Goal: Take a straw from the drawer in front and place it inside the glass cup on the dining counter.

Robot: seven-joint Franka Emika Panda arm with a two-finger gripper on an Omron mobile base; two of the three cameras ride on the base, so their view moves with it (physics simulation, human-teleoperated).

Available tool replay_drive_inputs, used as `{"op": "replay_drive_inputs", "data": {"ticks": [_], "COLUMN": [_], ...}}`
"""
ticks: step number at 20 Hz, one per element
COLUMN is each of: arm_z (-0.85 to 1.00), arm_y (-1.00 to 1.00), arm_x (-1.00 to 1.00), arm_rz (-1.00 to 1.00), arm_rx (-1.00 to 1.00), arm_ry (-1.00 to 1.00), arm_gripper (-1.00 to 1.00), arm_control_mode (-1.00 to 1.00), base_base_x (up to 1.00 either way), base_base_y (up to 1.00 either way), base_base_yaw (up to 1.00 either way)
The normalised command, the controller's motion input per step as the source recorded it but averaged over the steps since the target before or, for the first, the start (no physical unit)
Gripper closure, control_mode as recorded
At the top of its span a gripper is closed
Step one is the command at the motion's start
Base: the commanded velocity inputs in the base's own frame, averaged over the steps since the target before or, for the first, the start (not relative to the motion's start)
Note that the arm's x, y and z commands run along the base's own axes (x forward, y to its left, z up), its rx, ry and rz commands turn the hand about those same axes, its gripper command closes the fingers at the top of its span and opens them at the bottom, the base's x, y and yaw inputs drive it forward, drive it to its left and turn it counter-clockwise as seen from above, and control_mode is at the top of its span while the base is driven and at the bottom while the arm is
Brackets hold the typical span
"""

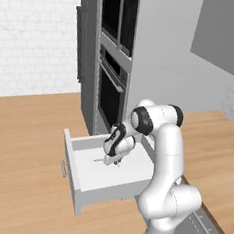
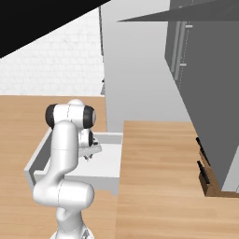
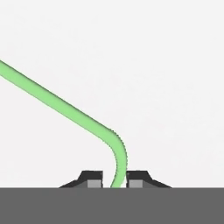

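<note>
The straw (image 3: 57, 103) is a very thin, light green stick lying on the pale floor of the open drawer (image 1: 128, 178). In my hand view it runs from the upper left down toward me, curves near its end, and passes straight between my two dark fingertips (image 3: 94, 179). My gripper (image 3: 114, 180) is partly open around the straw near that curved end, the jaws not yet pinched in on the thin green stem between them. In the left base view a short green sliver shows on the drawer floor just beside my lowered hand, so the straw has not yet been lifted clear. I judge it to be extremely light, smooth and probably slippery, and easy to flex or crush, so a gentle, centred pinch suits it better than a hard squeeze. Because I will hold it near one end, I expect the long free part to swing or droop as I raise it, and it may pivot in my grip. Around it, the drawer is a wide, shallow, light grey box pulled out from under the wooden counter, beside tall grey cabinets with a wall oven (image 1: 112, 83). To the right runs a light-brown wooden tabletop (image 2: 158, 186) with a dark knife block (image 2: 205, 175) near its far edge.
</note>
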Motion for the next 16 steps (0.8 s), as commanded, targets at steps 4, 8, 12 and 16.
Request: {"op": "replay_drive_inputs", "data": {"ticks": [4, 8, 12, 16], "arm_z": [-0.04, -0.03, 0.04, 0.46], "arm_y": [0.1, -0.02, -0.03, -0.01], "arm_x": [0.04, 0.09, -0.01, -0.34], "arm_rz": [0.02, 0.0, 0.0, 0.0], "arm_rx": [0.0, 0.0, 0.0, 0.0], "arm_ry": [0.0, 0.0, 0.0, -0.13], "arm_gripper": [1.0, 1.0, 1.0, 1.0], "arm_control_mode": [-1.0, -1.0, -1.0, -1.0], "base_base_x": [0.0, 0.0, 0.0, 0.0], "base_base_y": [0.0, 0.0, 0.0, 0.0], "base_base_yaw": [0.0, 0.0, 0.0, 0.0]}}
